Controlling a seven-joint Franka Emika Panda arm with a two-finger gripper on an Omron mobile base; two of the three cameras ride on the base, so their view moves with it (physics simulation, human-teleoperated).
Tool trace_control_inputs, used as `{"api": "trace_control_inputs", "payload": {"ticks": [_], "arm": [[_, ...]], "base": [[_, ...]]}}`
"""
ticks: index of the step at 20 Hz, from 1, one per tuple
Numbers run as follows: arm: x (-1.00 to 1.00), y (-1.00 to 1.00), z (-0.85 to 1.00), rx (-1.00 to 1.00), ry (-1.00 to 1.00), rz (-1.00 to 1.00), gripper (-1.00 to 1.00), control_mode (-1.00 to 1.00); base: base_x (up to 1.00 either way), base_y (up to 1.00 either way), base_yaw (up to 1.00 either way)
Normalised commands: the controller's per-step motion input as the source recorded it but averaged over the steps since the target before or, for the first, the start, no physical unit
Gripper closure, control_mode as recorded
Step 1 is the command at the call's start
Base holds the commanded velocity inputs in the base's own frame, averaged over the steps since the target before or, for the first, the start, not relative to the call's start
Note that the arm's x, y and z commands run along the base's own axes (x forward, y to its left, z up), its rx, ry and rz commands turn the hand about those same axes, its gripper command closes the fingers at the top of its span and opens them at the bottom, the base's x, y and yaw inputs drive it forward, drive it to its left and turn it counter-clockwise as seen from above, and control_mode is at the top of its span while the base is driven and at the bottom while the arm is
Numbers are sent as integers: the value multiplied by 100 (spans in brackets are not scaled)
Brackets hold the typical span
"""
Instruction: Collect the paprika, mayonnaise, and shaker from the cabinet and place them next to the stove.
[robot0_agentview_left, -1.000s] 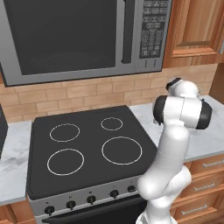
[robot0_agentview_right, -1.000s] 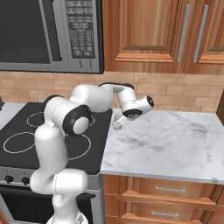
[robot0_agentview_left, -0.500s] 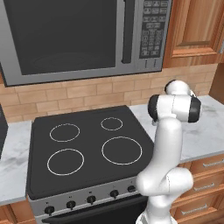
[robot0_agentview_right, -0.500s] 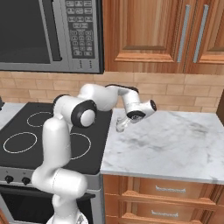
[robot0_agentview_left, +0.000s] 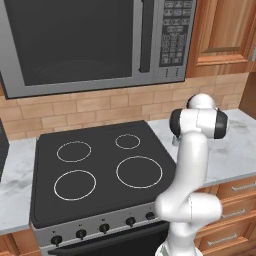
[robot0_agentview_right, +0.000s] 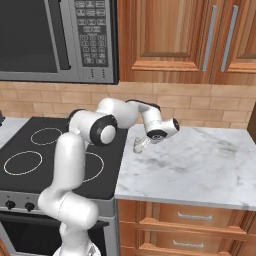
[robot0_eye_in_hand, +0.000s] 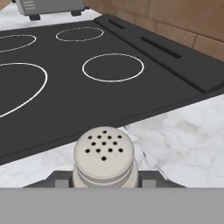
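At the bottom middle of the hand view the shaker (robot0_eye_in_hand: 103, 156) sits between the gripper's two dark tips, so the gripper (robot0_agentview_right: 139, 146) looks closed on the shaker, low over the marble counter (robot0_agentview_right: 200, 165) just right of the stove (robot0_agentview_left: 100, 170). I think this is the putting-down part for the shaker, and it is almost done, but I cannot tell if the shaker touches the counter yet. No paprika or mayonnaise stands by the stove, so I think those two are left to fetch from the cabinet (robot0_agentview_right: 165, 35).
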Motion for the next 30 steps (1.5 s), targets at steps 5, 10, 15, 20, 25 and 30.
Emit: {"api": "trace_control_inputs", "payload": {"ticks": [5, 10, 15, 20, 25, 30], "arm": [[9, 15, -24, 0, 0, 0, -100, -100], [0, 0, -4, 0, 0, 0, -100, -100], [0, 0, 13, 0, 0, 0, -100, -100], [0, 0, 37, 0, 0, 0, -100, -100], [-4, 0, 41, 0, -4, 0, -100, -100], [-25, 5, 45, 0, -6, 0, -100, -100]], "base": [[0, 0, 0], [0, 0, 0], [0, 0, 0], [0, 0, 0], [0, 0, 0], [0, 0, 0]]}}
